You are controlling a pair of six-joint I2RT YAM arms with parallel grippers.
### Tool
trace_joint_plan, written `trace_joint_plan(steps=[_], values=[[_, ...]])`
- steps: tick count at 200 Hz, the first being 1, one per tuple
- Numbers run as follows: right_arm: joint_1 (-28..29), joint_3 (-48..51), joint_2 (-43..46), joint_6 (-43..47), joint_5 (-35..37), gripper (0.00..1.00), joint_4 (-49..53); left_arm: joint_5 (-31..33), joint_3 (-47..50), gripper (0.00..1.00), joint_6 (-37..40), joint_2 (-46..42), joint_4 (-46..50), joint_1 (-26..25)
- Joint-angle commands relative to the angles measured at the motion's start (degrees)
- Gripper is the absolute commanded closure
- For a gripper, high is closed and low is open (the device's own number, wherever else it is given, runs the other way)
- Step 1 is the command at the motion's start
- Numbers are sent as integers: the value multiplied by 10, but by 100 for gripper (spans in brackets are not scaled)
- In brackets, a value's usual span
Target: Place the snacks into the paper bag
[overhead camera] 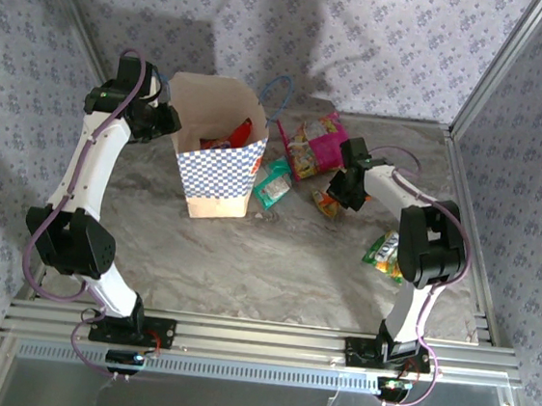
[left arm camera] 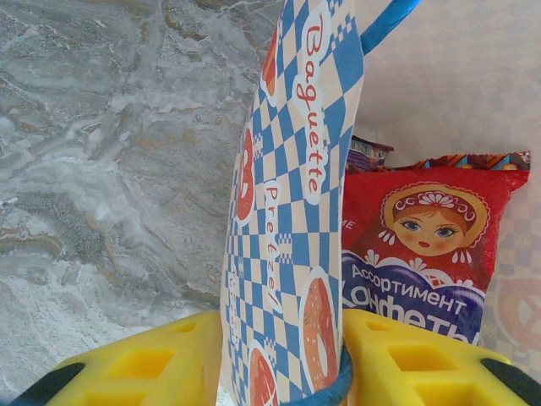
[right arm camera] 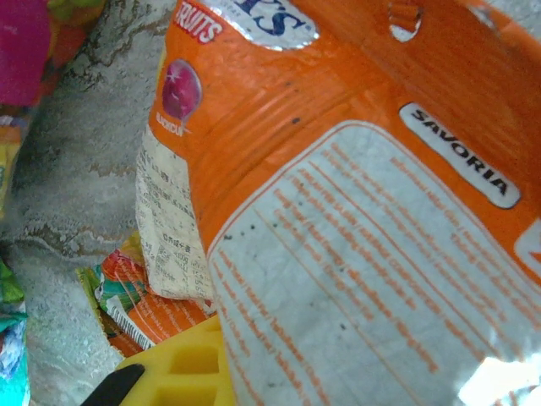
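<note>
The paper bag (overhead camera: 218,173) stands open at the back left, with a red packet (overhead camera: 231,143) inside it. My left gripper (overhead camera: 163,119) is part open around the bag's left wall (left arm camera: 287,254), which runs between the yellow fingers (left arm camera: 161,364). Inside the bag lies the red packet (left arm camera: 423,245) with its blue label. My right gripper (overhead camera: 343,189) is shut on the orange packet (right arm camera: 355,211); one yellow finger (right arm camera: 177,372) shows beside it and the other is hidden. On the table lie a magenta packet (overhead camera: 313,144), a teal-white packet (overhead camera: 273,182) and a green-yellow packet (overhead camera: 385,252).
The bag's blue cord handle (overhead camera: 279,89) loops up behind its rim. Patterned walls close in the marble table (overhead camera: 274,262) at the back and both sides. A metal rail (overhead camera: 257,339) runs along the near edge by the arm bases.
</note>
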State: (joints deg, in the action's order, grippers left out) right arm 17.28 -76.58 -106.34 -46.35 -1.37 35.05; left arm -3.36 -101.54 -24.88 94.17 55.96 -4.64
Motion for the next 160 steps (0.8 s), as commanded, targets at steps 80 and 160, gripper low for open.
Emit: trace_joint_plan(steps=[80, 160], values=[[34, -60, 82, 72, 74, 100, 75, -21, -45, 60, 3, -8, 2, -3], [61, -95, 154, 124, 114, 100, 100, -44, -34, 68, -10, -7, 3, -4]])
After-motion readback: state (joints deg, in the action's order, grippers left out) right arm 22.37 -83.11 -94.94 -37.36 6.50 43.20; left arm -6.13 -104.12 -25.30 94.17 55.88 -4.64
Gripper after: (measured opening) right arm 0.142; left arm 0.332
